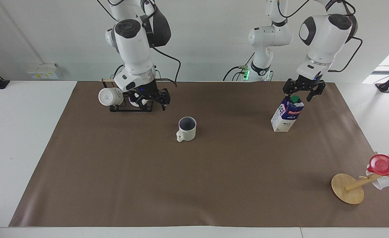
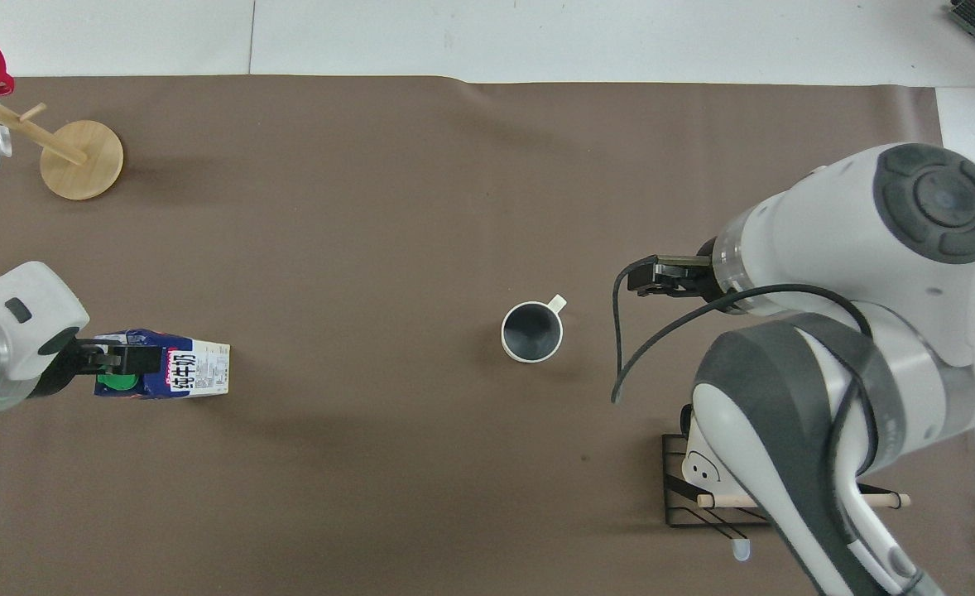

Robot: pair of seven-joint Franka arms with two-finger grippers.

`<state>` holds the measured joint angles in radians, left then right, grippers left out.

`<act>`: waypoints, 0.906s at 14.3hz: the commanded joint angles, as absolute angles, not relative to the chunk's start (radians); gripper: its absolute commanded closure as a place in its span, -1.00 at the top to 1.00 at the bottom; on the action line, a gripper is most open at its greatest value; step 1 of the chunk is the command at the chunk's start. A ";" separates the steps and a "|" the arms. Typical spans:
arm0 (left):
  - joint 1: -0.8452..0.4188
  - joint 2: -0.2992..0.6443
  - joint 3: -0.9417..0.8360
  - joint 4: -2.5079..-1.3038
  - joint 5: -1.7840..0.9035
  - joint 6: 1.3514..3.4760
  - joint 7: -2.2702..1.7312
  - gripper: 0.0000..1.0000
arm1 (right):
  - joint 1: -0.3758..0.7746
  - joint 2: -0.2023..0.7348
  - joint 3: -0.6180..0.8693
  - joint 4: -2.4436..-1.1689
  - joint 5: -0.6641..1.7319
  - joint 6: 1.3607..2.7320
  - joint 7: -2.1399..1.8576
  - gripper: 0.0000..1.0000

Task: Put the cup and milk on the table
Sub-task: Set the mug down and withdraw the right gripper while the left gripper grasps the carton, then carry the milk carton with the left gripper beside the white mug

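Cup (image 1: 187, 128) is standing mid-mat for you, milk (image 1: 287, 114) at its 3 o'clock; left gripper (image 1: 302, 91) is hanging wide over milk, right gripper (image 1: 152, 100) wide, empty, over bare mat

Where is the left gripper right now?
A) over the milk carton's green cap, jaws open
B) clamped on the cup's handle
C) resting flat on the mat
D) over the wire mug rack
A: in the facing view the left gripper hangs open just over the green cap of the milk, which stands upright on the table.
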<state>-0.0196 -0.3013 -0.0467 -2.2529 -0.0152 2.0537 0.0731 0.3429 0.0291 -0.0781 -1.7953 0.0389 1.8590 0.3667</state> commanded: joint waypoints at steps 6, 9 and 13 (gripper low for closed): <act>-0.021 -0.328 -0.043 -2.365 -0.017 2.175 0.092 1.00 | 0.138 -0.025 -0.067 -1.828 0.037 1.727 0.171 1.00; -0.021 -0.327 -0.043 -2.364 -0.014 2.172 0.097 0.55 | 0.088 -0.035 -0.067 -1.848 0.037 1.729 0.101 1.00; -0.018 -0.325 -0.043 -2.358 -0.009 2.166 0.104 0.23 | 0.012 -0.035 -0.067 -1.850 0.037 1.730 0.029 1.00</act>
<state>-0.0196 -0.3019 -0.0468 -2.3349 -0.0149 2.1488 0.0848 0.0486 -0.0065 -0.0799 -1.8242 0.0389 1.7287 0.0647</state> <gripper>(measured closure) 0.295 0.000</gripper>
